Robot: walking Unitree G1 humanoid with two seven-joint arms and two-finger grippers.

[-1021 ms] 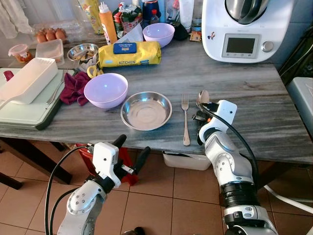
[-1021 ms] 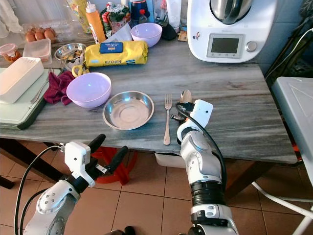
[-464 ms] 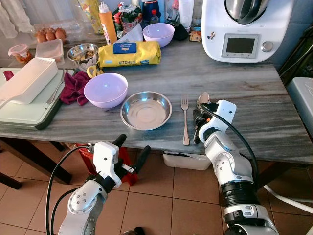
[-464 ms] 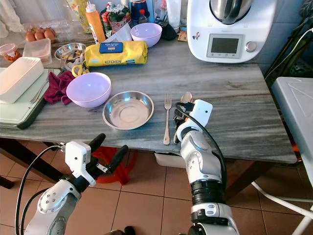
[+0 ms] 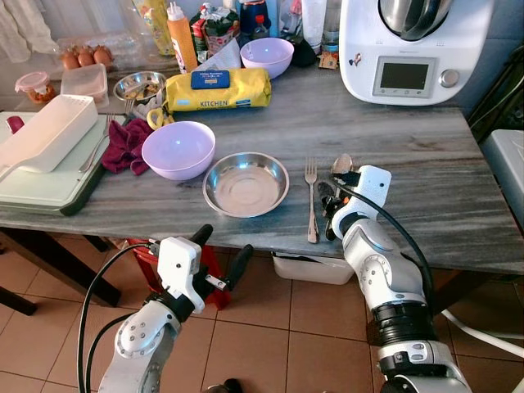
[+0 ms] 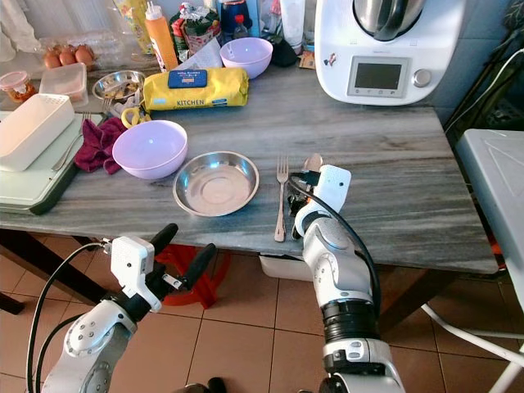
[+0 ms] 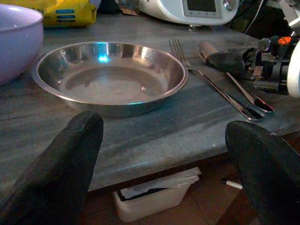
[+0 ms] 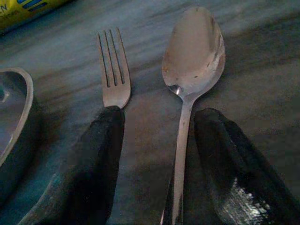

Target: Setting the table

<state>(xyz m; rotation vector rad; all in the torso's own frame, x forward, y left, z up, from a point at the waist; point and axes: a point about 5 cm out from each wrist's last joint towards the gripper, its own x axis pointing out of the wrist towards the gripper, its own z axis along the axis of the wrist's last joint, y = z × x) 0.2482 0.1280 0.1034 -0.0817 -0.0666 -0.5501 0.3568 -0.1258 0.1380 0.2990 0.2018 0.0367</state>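
A steel spoon (image 8: 193, 47) lies on the grey marble table (image 5: 426, 172), to the right of a fork (image 5: 311, 201). My right gripper (image 8: 161, 115) is open and low over the table, its fingers (image 8: 96, 159) on either side of the spoon's handle. A round steel plate (image 5: 246, 183) sits left of the fork. Left of the plate stands a lilac bowl (image 5: 178, 150). My left gripper (image 5: 221, 254) hangs open below the table's near edge, facing the plate (image 7: 110, 75).
At the back stand a white kitchen machine (image 5: 405, 49), a yellow packet (image 5: 217, 88), a second lilac bowl (image 5: 268, 56) and bottles. A white box (image 5: 45, 135) on a green board and a red cloth (image 5: 124, 147) lie at left. A chair (image 6: 495, 172) stands at right.
My right gripper is about where it was along the spoon's handle. The spoon and fork lie where they were. The left arm has not moved.
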